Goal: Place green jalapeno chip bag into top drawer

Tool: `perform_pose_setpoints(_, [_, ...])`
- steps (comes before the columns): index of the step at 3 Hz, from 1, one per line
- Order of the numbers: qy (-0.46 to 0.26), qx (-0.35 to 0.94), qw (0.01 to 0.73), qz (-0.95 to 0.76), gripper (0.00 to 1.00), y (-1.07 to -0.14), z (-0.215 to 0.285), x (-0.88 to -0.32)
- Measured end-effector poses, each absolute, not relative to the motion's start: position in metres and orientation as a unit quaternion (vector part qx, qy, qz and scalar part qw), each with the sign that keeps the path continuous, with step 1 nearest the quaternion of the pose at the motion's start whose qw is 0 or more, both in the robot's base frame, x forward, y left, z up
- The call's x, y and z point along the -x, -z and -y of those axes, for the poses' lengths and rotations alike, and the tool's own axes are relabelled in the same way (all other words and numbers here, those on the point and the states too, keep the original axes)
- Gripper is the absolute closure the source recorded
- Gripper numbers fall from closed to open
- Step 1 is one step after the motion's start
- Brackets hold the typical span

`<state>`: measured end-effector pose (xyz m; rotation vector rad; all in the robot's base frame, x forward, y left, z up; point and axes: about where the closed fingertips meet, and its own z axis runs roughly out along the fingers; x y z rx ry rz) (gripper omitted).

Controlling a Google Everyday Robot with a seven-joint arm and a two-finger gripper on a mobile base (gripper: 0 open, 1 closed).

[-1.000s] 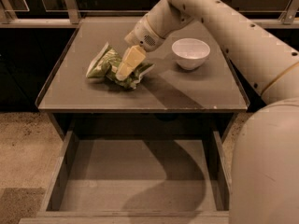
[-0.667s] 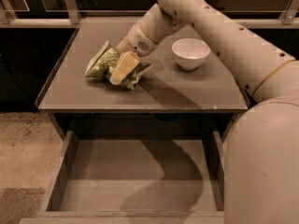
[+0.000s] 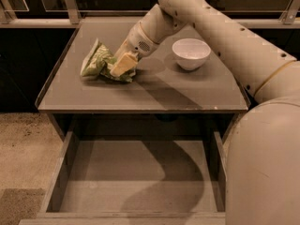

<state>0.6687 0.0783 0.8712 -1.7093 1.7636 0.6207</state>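
The green jalapeno chip bag (image 3: 96,60) lies crumpled on the left half of the grey tabletop (image 3: 154,90). My gripper (image 3: 123,65) reaches down from the upper right and sits at the bag's right end, over its crumpled edge. Whether it holds the bag cannot be told. The top drawer (image 3: 136,177) stands pulled out below the table's front edge, with a flat grey bottom, low side walls and nothing in it.
A white bowl (image 3: 191,53) stands on the table to the right of the gripper, close under my forearm. My arm crosses the upper right and my body fills the right edge. Speckled floor lies at the left.
My gripper has moved a little to the left and down onto the bag's right end. The bag has shifted a little to the left and its right end has drawn in; the bowl and the drawer have stayed where they were.
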Motion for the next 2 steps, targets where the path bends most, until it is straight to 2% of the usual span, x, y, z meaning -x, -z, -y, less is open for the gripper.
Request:
perform_pose_setpoints(1, [-0.234,0.644,0.3,-0.664,0.87,-0.8712,-0.0783,-0.6686])
perform_pose_setpoints(2, [-0.237,0.651,0.304,-0.654,1.0,-0.8732,-0.0783,-0.6634])
